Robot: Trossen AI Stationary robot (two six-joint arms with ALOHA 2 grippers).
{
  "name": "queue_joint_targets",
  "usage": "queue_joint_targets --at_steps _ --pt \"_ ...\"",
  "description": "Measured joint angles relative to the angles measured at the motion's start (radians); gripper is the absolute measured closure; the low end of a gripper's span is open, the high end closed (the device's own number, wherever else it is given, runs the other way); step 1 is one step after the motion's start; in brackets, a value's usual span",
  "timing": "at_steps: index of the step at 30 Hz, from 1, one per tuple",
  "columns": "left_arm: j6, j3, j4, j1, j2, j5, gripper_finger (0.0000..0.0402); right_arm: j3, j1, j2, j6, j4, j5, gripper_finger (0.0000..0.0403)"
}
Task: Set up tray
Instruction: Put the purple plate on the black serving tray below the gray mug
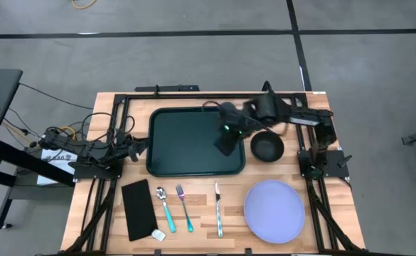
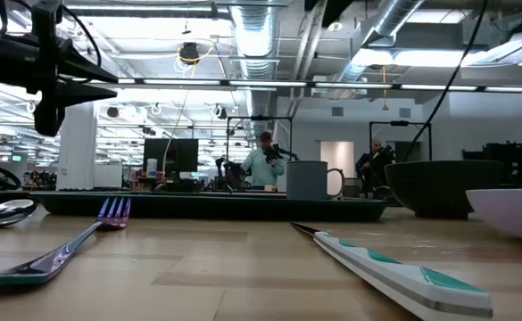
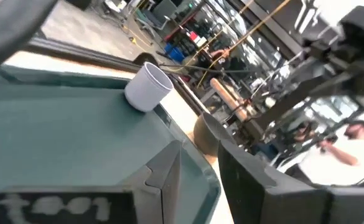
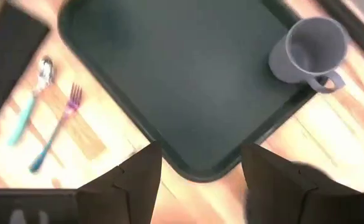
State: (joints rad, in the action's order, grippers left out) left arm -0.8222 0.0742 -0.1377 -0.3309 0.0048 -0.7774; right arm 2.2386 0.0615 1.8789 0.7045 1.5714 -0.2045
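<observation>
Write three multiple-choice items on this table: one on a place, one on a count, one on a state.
1. Where does the mug stand?
A. On the tray, at a corner
B. On the lavender plate
C. On the black napkin

2. How many pieces of cutlery lie on the bare wood?
A. Two
B. Three
C. Five

3. In what state is the right pincer?
A. Shut on the fork
B. Shut on the bowl
C. Open and empty, above the tray

Key: 1 A, since the right wrist view shows the grey mug inside the rim of the dark green tray at a corner. 2 B, since the spoon, the fork and the knife lie side by side. 3 C, since the right pincer has its fingers wide apart with only tray between them. The left pincer waits by the tray's left edge.
</observation>
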Motion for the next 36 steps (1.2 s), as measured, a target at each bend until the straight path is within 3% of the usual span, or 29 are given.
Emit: queue_joint_targets --at_steps 6,17,23,26,32,36 --pt "0.057 0.0 -0.003 0.0 0.001 -0.024 0.0306 -0.239 0.146 -0.13 0.354 0.0 -0.01 0.0195" --pt "0.06 -0.001 -0.006 0.0 0.002 -0.048 0.0306 -0.731 0.461 -0.348 1.203 -0.007 0.026 0.0198" --pt "0.059 -0.001 -0.006 0.0 0.002 -0.048 0.0306 -0.909 0.617 -0.423 1.547 -0.033 0.148 0.0198" --pt "0.059 -0.001 -0.006 0.0 0.002 -0.048 0.0306 -0.974 0.677 -0.441 1.647 -0.1 0.204 0.0198" --pt "0.059 -0.002 -0.006 0.0 0.002 -0.042 0.0306 -1.06 0.733 -0.405 1.676 -0.223 0.318 0.0198" --pt "0.058 -0.002 -0.006 0.0 0.002 -0.035 0.0306 -1.09 0.734 -0.38 1.657 -0.357 0.317 0.0198"
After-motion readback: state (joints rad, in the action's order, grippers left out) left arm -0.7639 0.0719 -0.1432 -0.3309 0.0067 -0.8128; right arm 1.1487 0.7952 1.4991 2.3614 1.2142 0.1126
